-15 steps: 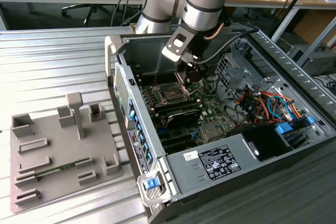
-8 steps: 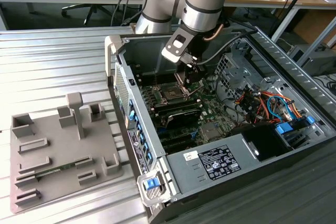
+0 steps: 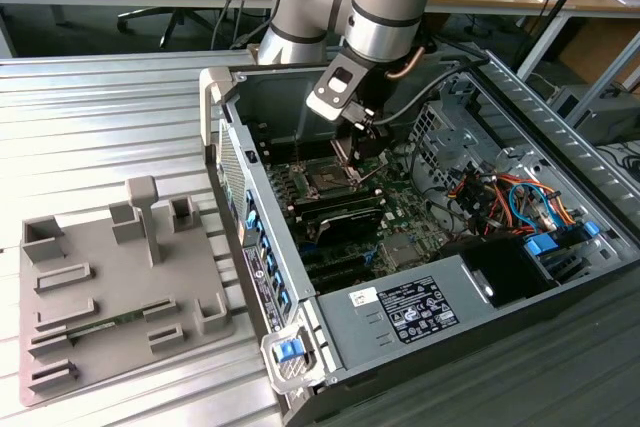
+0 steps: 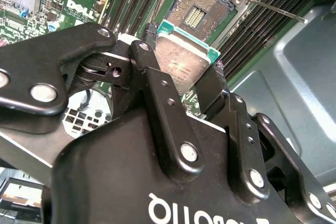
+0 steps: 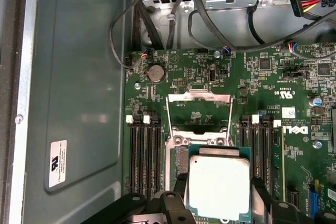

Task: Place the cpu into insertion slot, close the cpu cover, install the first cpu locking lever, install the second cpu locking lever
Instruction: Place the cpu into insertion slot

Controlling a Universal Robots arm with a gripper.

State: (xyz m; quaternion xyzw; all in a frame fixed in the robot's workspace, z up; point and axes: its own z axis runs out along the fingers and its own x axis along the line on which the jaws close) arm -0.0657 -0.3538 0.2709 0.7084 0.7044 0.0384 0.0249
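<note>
Grey fixture tray lies beside open computer case.

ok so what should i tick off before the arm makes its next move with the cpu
1. cpu held in the tool: ok, clamped by two opposite edges, metal top showing.
2. insertion slot free of anything: ok, its bare contact field shows in the second wrist view.
3. cpu cover open: ok, swung back off the slot in the first wrist view.
4. locking lever out of the way: ok for this one, which lies out to the side of the slot; the other, cannot tell.
5. cpu over the slot: ok, it hangs just above and partly covers it in the first wrist view.
6. cpu square and level with the slot: cannot tell.
</note>
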